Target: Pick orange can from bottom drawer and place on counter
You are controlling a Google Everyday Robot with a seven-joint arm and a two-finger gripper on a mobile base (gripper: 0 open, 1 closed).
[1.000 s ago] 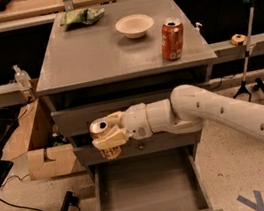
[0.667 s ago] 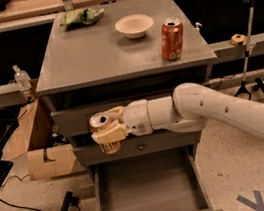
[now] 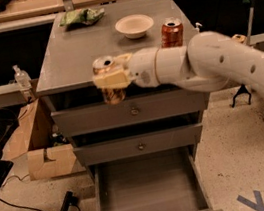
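Orange can [image 3: 113, 95] (dull golden-brown, silver top), upright in gripper [image 3: 111, 78], at counter [image 3: 77, 51] edge

Mid-frame, the smooth cream plastic gripper [image 3: 111, 78] clasps the orange can [image 3: 113, 96] — glossy metal, silver top — before the matte, smooth counter [image 3: 72, 52]; the bottom drawer [image 3: 149, 190] is dull grey wood.

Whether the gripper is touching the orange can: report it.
Touching. The camera view shows the gripper clamped across the body of the orange can, holding it at the front edge of the counter.
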